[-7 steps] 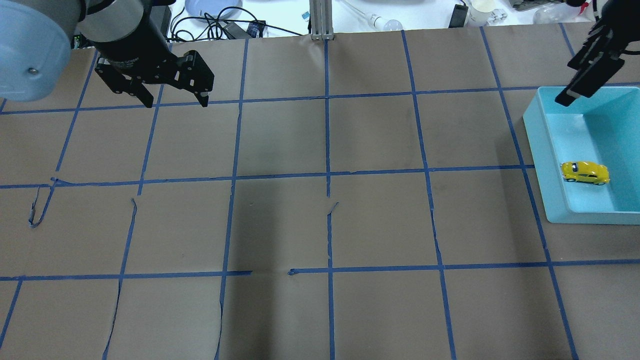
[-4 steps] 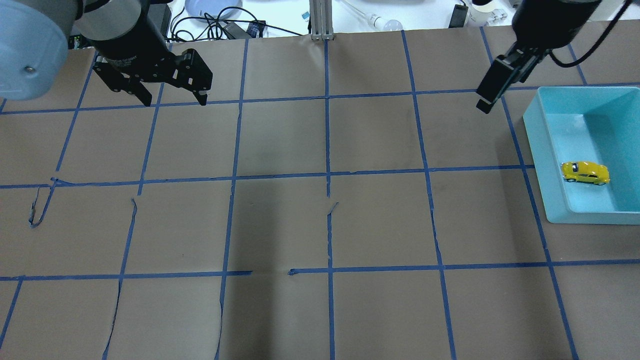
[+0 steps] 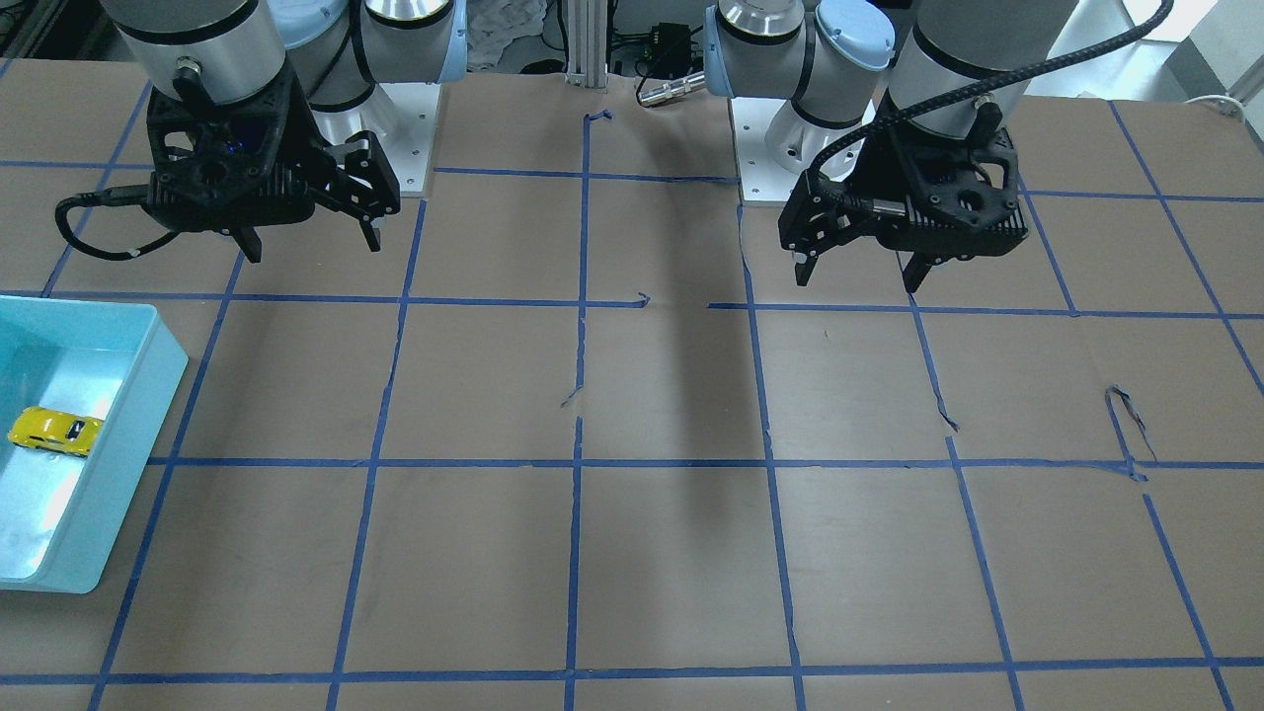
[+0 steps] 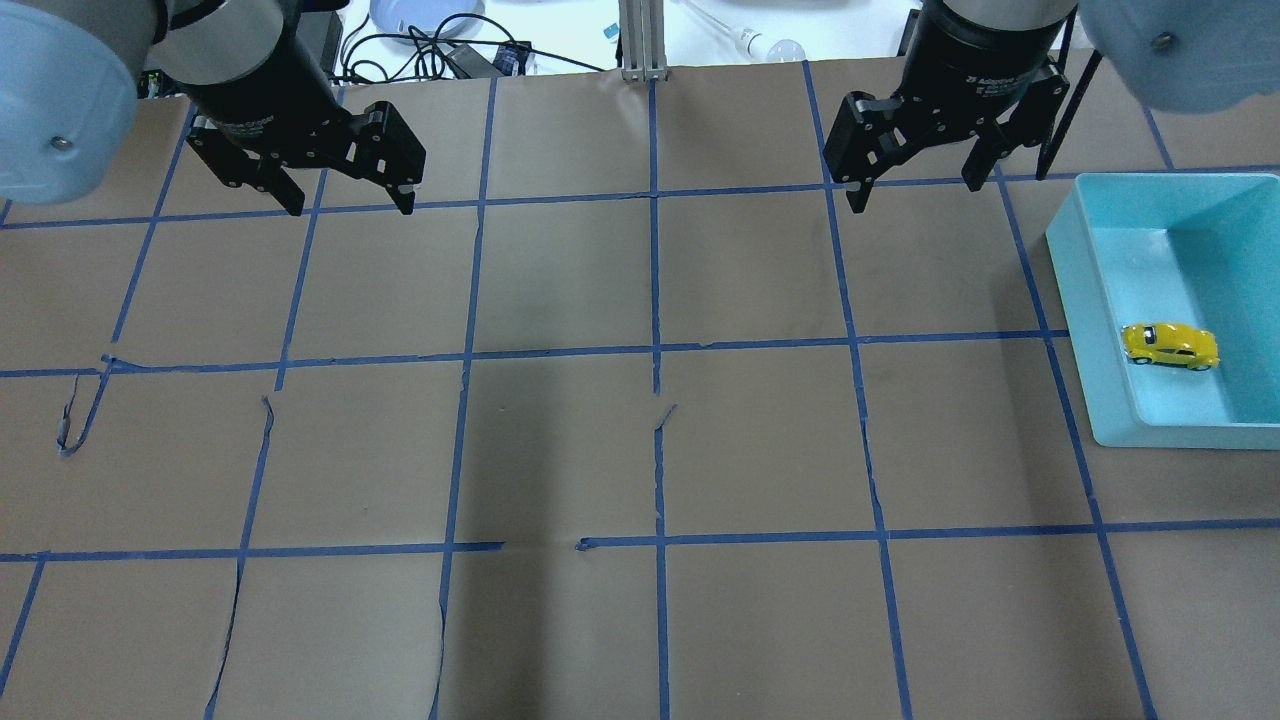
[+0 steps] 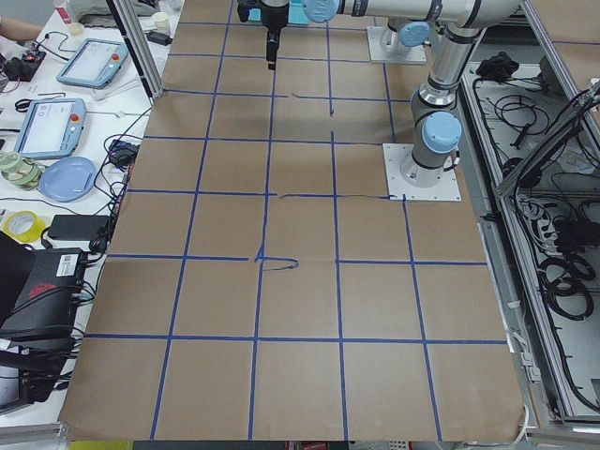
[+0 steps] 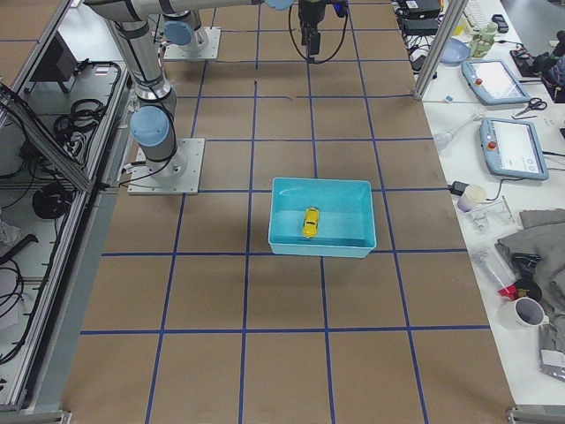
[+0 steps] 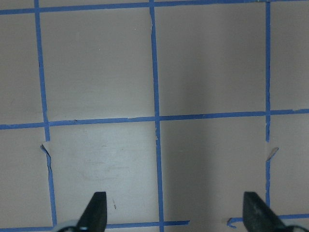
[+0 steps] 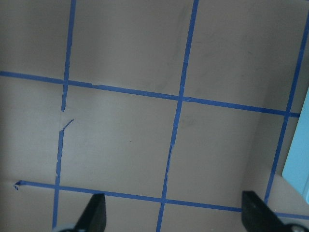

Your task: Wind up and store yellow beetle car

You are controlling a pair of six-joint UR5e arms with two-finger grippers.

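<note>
The yellow beetle car [image 4: 1170, 346] lies in a teal bin [image 4: 1160, 433] at the table's right edge, near the bin's left wall. It also shows in the front view [image 3: 54, 432] and the right exterior view [image 6: 311, 222]. My right gripper [image 4: 913, 195] is open and empty, hanging over the table left of the bin's far corner, well apart from the car. My left gripper [image 4: 352, 205] is open and empty over the far left of the table. Both wrist views show open fingers over bare brown paper only for the left gripper [image 7: 175, 212], and over paper and the bin's edge for the right gripper [image 8: 175, 212].
The table is brown paper with a blue tape grid, torn in places [image 4: 75, 420]. An aluminium post [image 4: 640, 40] stands at the far edge. Behind it are cables [image 4: 420, 45], a blue plate [image 4: 425, 15] and a bulb [image 4: 780, 47].
My right gripper has swung left from over the bin's far corner to over the table beside it, and has turned to face the camera. The left gripper and the car have not moved.
</note>
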